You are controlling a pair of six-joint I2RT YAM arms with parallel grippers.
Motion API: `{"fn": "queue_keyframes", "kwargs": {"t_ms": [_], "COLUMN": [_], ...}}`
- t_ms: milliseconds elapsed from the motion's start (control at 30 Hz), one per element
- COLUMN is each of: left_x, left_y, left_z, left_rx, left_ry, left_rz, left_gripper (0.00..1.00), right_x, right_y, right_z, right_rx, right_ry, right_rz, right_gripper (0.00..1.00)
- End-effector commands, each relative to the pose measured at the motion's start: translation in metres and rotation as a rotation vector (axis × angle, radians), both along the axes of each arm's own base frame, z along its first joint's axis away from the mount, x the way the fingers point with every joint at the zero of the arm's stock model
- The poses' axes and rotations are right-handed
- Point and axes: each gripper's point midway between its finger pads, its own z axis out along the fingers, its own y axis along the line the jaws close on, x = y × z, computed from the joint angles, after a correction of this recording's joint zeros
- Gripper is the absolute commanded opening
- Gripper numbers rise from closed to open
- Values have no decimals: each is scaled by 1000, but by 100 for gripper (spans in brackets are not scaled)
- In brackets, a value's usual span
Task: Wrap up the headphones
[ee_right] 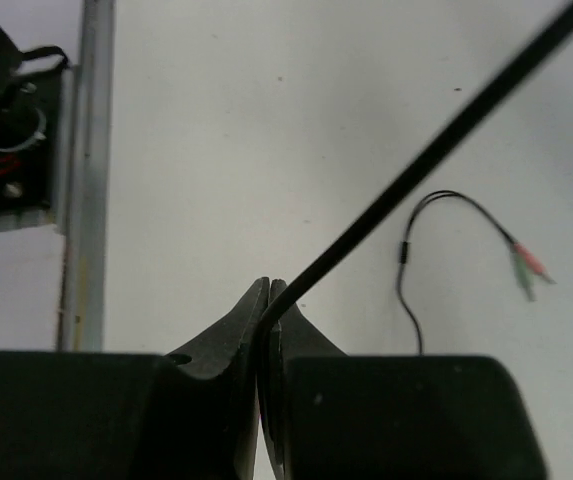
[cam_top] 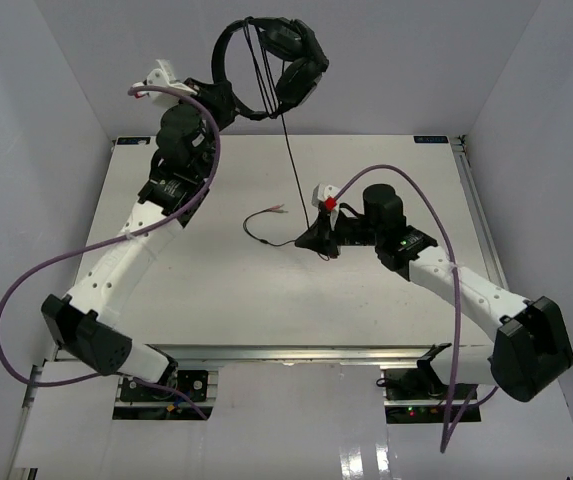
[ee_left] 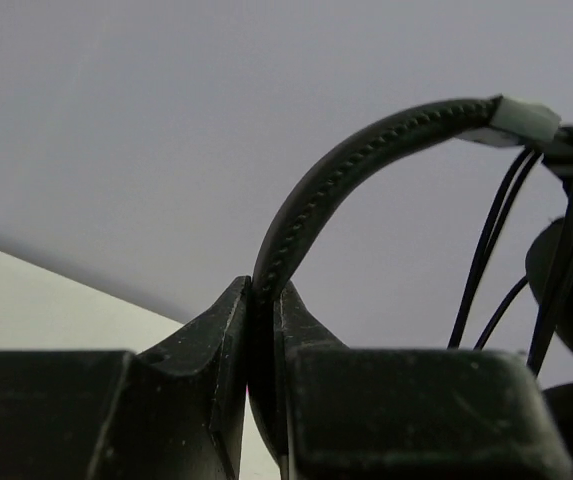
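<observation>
The black headphones (cam_top: 296, 60) hang in the air above the table's far edge. My left gripper (cam_top: 216, 100) is shut on the curved headband (ee_left: 366, 165), holding it up. Several turns of the thin black cord (ee_left: 486, 250) lie around the band near the earcups. The cord (cam_top: 294, 165) runs down taut to my right gripper (cam_top: 311, 238), which is shut on it (ee_right: 416, 170) well above the table's middle. The free end with its reddish-tipped plugs (cam_top: 278, 209) lies on the table to the left of the right gripper; it also shows in the right wrist view (ee_right: 528, 264).
Thick purple cables (cam_top: 86, 250) loop along both arms. The white table (cam_top: 216, 300) has a metal rail (ee_right: 84, 180) at its edge and grey walls on three sides.
</observation>
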Motion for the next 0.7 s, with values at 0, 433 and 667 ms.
{"fn": "queue_keyframes", "kwargs": {"t_ms": [0,433,667], "left_x": [42,30,-37], "left_y": [9,-87,-89], "left_z": [-53,-247,-236], "left_rx": [166,730,876], "left_ry": [111,398,232], "left_rz": [147,-204,-463], "left_gripper": [0,0,0], "right_x": [24,89,127], "right_y": [-39,-79,-136], "right_z": [5,104,102], "right_rx": [-376,-673,-751], "right_ry": [-311,-765,-808], "right_rz": [-171,-514,-682], "right_gripper": [8,8,8]}}
